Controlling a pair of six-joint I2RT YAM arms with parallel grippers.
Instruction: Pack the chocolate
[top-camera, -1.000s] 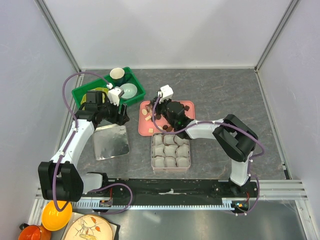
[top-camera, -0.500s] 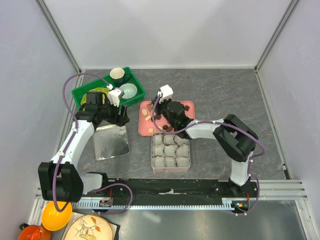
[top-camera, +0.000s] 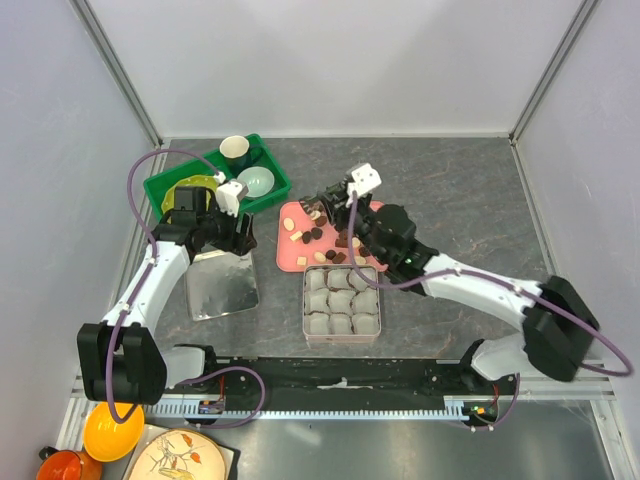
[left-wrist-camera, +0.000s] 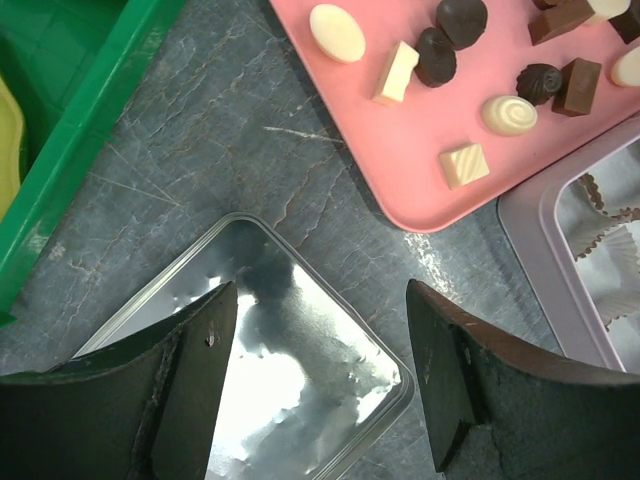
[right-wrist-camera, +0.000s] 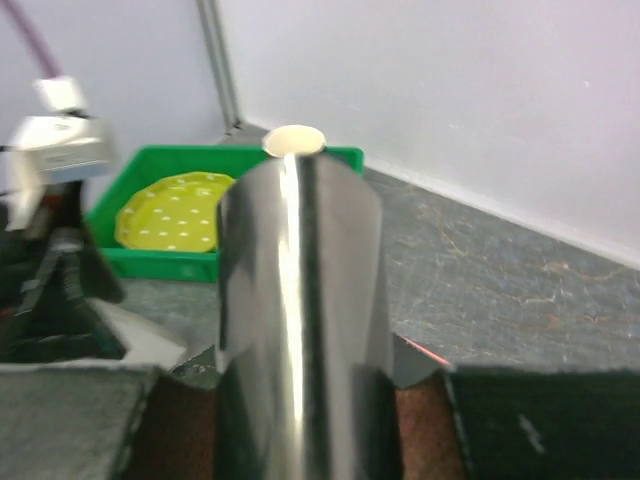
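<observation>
Lifting away: the right gripper (right-wrist-camera: 300, 400), over the far left part of the pink tray (left-wrist-camera: 380, 160) a second ago, is now raised and tilted over the tray's far edge, its arm swung wide to the right of the tray. Its fingers are closed on a shiny metal piece (right-wrist-camera: 300, 280); what that piece is cannot be told, and no sweet shows on it.

The chocolate (left-wrist-camera: 508, 115) lies loose on the tray, dark and cream pieces mixed. The tin (top-camera: 305, 310) sits just on the near side of the tray; from above, no piece shows in its paper cups.

The left gripper (left-wrist-camera: 320, 300) has not moved: fingers spread wide, holding nothing, hovering over the silver lid (left-wrist-camera: 300, 360) left of the tray.

Judgement: packing looks barely started. The lift may be a carry toward the tin, or a miss.
</observation>
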